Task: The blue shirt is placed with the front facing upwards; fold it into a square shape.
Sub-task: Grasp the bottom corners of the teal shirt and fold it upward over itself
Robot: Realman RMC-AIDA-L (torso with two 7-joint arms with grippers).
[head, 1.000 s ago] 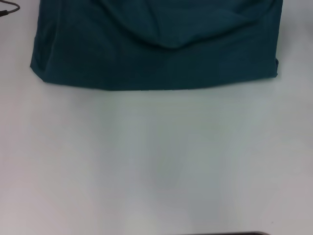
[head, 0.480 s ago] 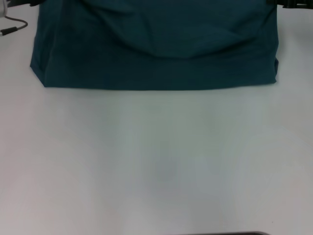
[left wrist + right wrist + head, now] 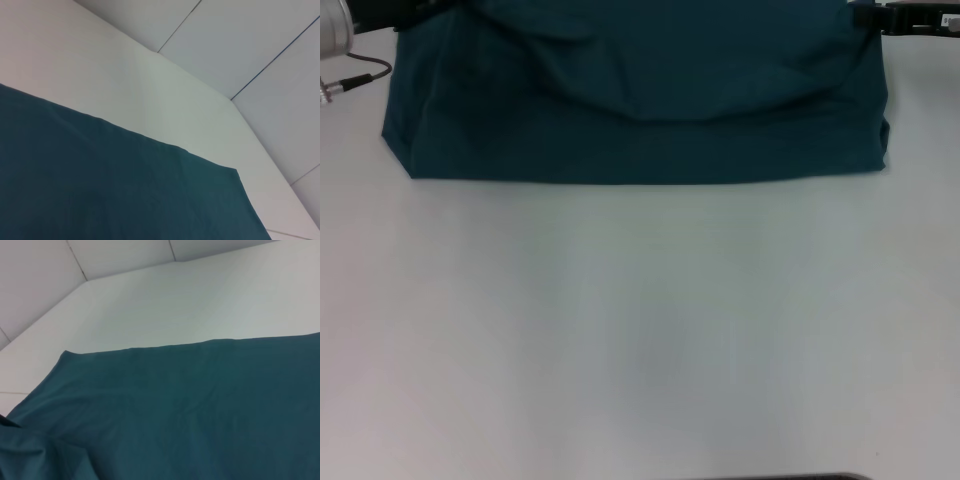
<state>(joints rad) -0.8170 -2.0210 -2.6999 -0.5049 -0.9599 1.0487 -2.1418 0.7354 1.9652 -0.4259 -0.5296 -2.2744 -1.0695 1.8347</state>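
Observation:
The blue shirt (image 3: 640, 140) lies across the far part of the white table, plain teal side showing, its near edge straight. A raised upper layer sags in the middle between two lifted corners. My left gripper (image 3: 405, 10) is at the far left corner and my right gripper (image 3: 865, 15) at the far right corner, each shut on the cloth. Both wrist views look down on the teal fabric of the blue shirt (image 3: 100, 185) (image 3: 190, 405) and show no fingers. No lettering shows.
Bare white table (image 3: 640, 330) stretches from the shirt's near edge to me. A thin cable (image 3: 360, 75) runs beside the shirt's left side. A dark strip (image 3: 780, 477) sits at the table's near edge. Floor tiles (image 3: 250, 45) lie beyond the table.
Both grippers have come into the head view at the shirt's far corners, lowering the raised layer. The near edge has stayed put.

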